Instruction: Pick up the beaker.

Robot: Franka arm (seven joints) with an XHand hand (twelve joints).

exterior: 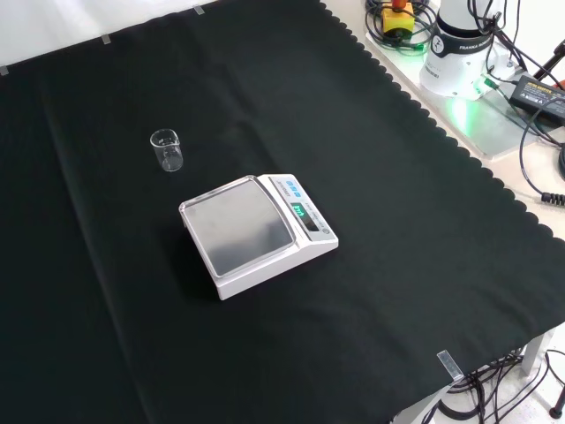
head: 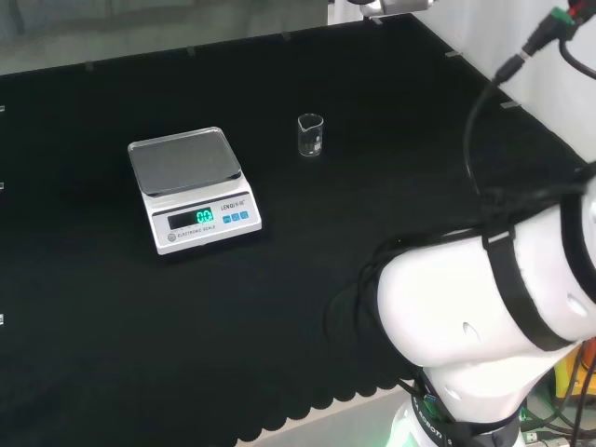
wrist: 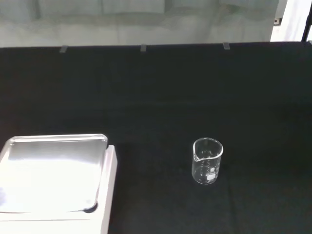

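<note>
A small clear glass beaker (head: 311, 136) stands upright on the black cloth, to the right of the scale in the head view. The front view has the beaker (exterior: 166, 149) up and to the left of the scale, alone on the cloth. In the wrist view the beaker (wrist: 207, 161) looks empty, with its spout turned toward the scale, and stands some way off from the camera. Nothing touches it.
A white digital scale (head: 194, 189) with a steel pan and a lit display sits left of the beaker in the head view; the same scale (exterior: 258, 231) lies mid-cloth in the front view. The arm's white links (head: 503, 307) rise at the head view's right. The arm's base (exterior: 459, 53) and cables stand beyond the cloth's scalloped edge.
</note>
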